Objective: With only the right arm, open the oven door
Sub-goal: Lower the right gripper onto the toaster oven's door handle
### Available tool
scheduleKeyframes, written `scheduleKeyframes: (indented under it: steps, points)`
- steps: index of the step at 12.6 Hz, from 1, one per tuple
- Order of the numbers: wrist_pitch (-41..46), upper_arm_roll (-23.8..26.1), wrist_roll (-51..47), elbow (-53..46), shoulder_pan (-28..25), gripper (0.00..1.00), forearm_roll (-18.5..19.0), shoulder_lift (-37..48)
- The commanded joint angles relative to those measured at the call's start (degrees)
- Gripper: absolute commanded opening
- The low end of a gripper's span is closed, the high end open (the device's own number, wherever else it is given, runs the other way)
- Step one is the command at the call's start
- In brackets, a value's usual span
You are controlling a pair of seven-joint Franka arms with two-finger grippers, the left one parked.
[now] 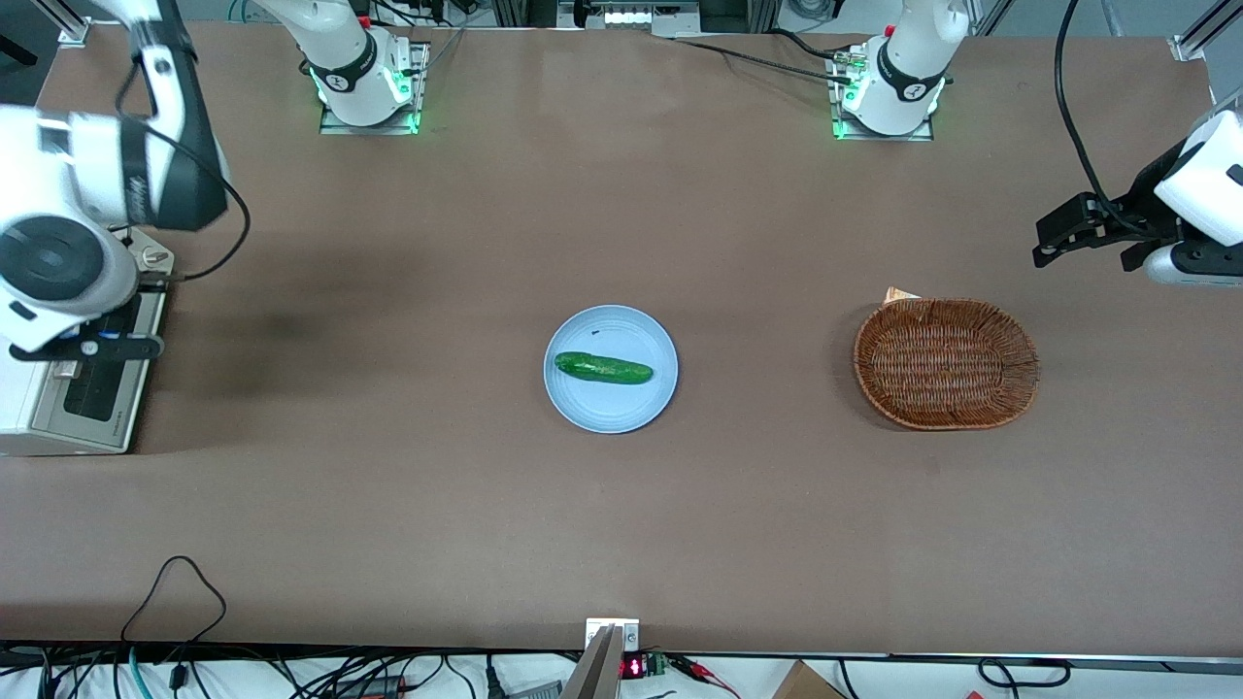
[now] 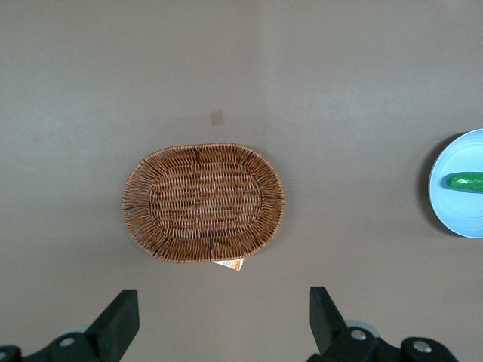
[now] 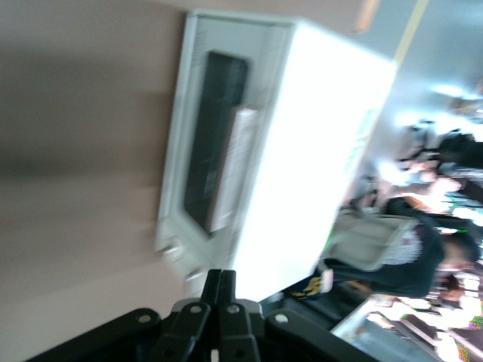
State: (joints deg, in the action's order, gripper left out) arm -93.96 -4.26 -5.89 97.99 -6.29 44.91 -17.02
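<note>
The gripper (image 3: pixel 220 290) is seen with fingers pressed together, empty, above the oven (image 1: pixel 58 388), whose oven door (image 3: pixel 215 139) is found closed, at nine o'clock from the plate (image 1: pixel 610 408).

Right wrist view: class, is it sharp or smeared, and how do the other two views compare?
Right wrist view: smeared by motion blur, the oven streaked, the gripper shut. Front view: sharp, with a soft shadow on the table beside the oven. Left wrist view: sharp, evenly lit.

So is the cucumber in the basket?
No, the cucumber lies on the blue plate, and the basket holds nothing, while the claw hangs over the oven.
</note>
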Motion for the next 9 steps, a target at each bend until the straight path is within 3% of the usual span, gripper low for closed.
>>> scheduleKeyframes:
  steps: [1, 2, 4, 9]
  points:
    - [-4.0, 0.0, -6.0, 3.5, 1.7, 0.02, 9.7, 0.1]
    - [-6.7, 0.0, -8.4, 5.4, 2.3, 0.02, 13.3, 0.1]
    - [-16.1, 0.0, -12.5, 7.1, 6.3, 0.02, 16.1, -2.4]
    - [-19.1, 0.0, -12.8, 8.7, 7.2, 0.01, 16.0, -3.5]
